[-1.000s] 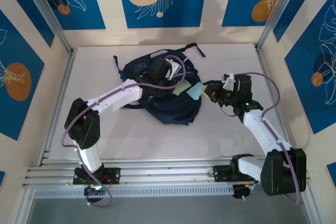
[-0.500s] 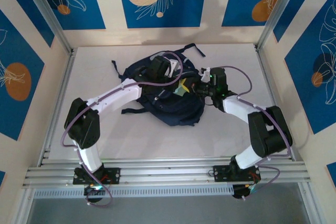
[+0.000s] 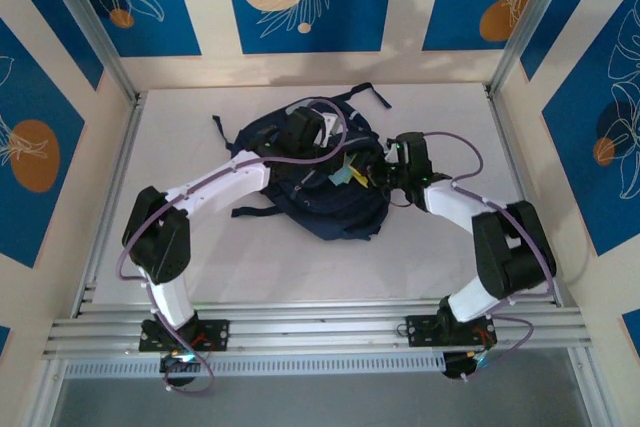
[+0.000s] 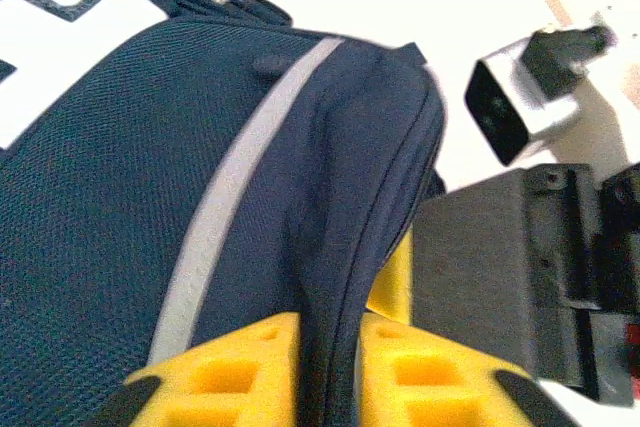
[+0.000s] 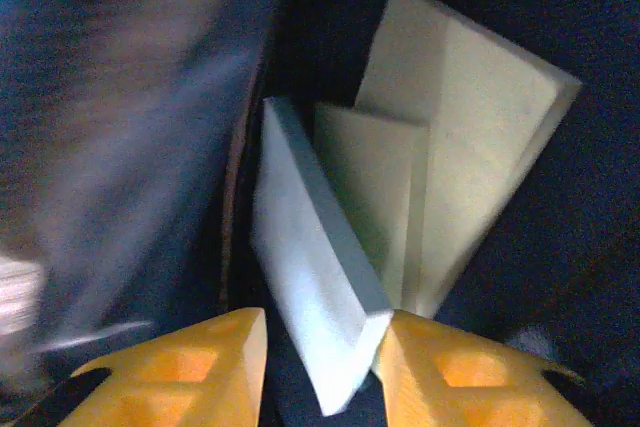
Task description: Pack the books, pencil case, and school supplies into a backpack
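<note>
Supplies step in hand: the right claw (image 5: 320, 319) is open around the light blue pad (image 5: 300, 237) inside the backpack's (image 3: 315, 202) dark mouth, with the pale green pad (image 5: 470, 127) just beyond. The left claw (image 4: 330, 347) is clamped on a fold of backpack fabric, lifting the opening. Next, I'd judge: back out cleanly. Rim cloth crowds the right claw's left side; a strap (image 3: 368, 94) lies on the table (image 3: 200, 247).

Stretched both arms inward, elbows bent. Pinched backpack (image 4: 150, 197) fabric in the left claw (image 4: 330, 347); released a light blue pad (image 5: 310, 267) from the right claw (image 5: 320, 339).
</note>
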You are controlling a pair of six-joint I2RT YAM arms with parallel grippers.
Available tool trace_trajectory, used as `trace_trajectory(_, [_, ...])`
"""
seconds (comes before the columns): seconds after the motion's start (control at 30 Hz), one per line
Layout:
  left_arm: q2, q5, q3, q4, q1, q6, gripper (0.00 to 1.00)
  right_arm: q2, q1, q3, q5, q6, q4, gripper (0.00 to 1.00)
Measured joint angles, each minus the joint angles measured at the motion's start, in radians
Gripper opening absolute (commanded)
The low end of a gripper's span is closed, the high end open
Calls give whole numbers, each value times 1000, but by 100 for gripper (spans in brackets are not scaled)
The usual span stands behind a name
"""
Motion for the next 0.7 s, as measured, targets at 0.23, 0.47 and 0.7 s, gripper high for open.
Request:
trace_trajectory(0.23, [-124, 14, -93, 53, 61, -15, 67, -227, 14, 11, 129, -127, -325, 58])
trace_trajectory(0.47, [-220, -1, -253, 89, 192, -28, 71, -251, 220, 91, 280, -148, -512, 63])
trace_trajectory(0.7, [-211, 13, -363, 97, 255, -47, 75, -21, 418, 306, 404, -97, -549, 57])
